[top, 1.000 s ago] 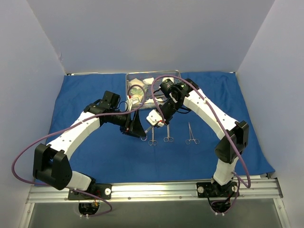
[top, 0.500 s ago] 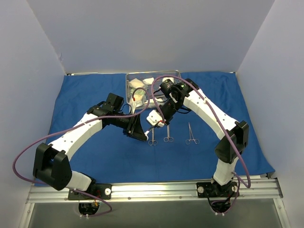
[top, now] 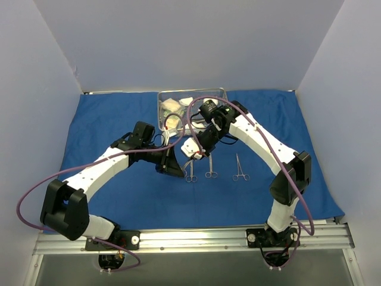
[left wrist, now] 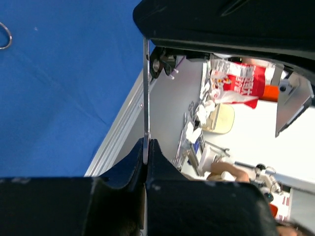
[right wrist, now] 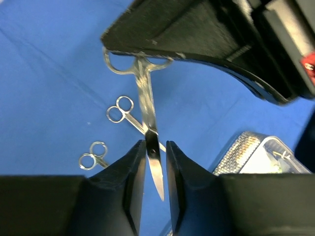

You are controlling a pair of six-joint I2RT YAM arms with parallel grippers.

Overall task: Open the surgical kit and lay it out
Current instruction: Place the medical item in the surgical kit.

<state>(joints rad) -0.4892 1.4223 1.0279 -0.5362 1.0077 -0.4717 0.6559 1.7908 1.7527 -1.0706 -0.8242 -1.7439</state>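
Now the right gripper (right wrist: 155, 147) has its fingers a little apart around the pivot of the steel scissors (right wrist: 145, 98). One finger touches the steel and a strip of blue shows on the other side, so I judge that it does not clamp. From these fingers the blades point back toward the wrist, and the ring handles lie straight ahead, under the left gripper (left wrist: 146, 150). That gripper is closed on a thin steel edge, most likely the handle end of the same scissors. So the long axis runs from one gripper to the other, and the left arm is nearer to the rings. To one side of the right fingers, two more ringed instruments (right wrist: 120, 109) lie on the blue cloth (right wrist: 49, 73). To the other side stands the wire-mesh tray (right wrist: 243, 147).
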